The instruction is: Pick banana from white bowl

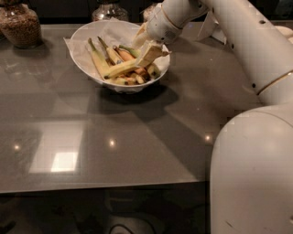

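The white bowl [87, 64], lined with crumpled white paper, stands at the back of the grey table. It holds several bananas. The long, slim, bright yellow banana [120, 69] lies across the middle of the pile, pointing up to the right. Shorter green-tipped bananas [98, 58] lie behind it and orange-brown ones [137, 75] beside it. My gripper [149, 52] reaches down from the upper right into the bowl's right side and sits at the long banana's right end, hiding that end.
A glass jar of brown grains [20, 25] stands at the back left. Another glass jar [106, 9] stands behind the bowl. My white arm [238, 41] and base [254, 173] fill the right side. The table's front edge [91, 187] runs along the bottom.
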`<state>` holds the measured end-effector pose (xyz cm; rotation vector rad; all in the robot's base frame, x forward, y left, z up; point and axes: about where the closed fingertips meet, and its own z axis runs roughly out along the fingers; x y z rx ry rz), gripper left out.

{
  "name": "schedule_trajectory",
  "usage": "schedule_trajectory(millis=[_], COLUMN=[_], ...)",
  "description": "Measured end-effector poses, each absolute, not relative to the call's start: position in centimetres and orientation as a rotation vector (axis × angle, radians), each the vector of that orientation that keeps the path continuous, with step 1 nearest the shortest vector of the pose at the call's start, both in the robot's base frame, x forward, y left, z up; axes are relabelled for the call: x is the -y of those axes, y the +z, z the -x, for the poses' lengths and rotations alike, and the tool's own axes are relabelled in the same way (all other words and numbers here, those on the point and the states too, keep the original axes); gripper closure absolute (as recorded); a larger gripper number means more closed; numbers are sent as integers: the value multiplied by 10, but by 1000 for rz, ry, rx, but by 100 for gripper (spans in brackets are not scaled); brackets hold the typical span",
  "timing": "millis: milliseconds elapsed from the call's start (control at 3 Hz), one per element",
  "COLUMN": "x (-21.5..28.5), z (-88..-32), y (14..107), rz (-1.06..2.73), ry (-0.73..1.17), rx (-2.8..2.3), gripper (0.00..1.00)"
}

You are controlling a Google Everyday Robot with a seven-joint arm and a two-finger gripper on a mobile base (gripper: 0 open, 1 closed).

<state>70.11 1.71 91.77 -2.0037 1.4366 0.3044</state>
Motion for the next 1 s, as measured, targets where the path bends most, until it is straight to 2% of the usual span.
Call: schedule_trajectory(millis=[1000], x=[-34], z=[-699], y=[882], rz=[2083], ry=[390], rx=[-1474], gripper=[52])
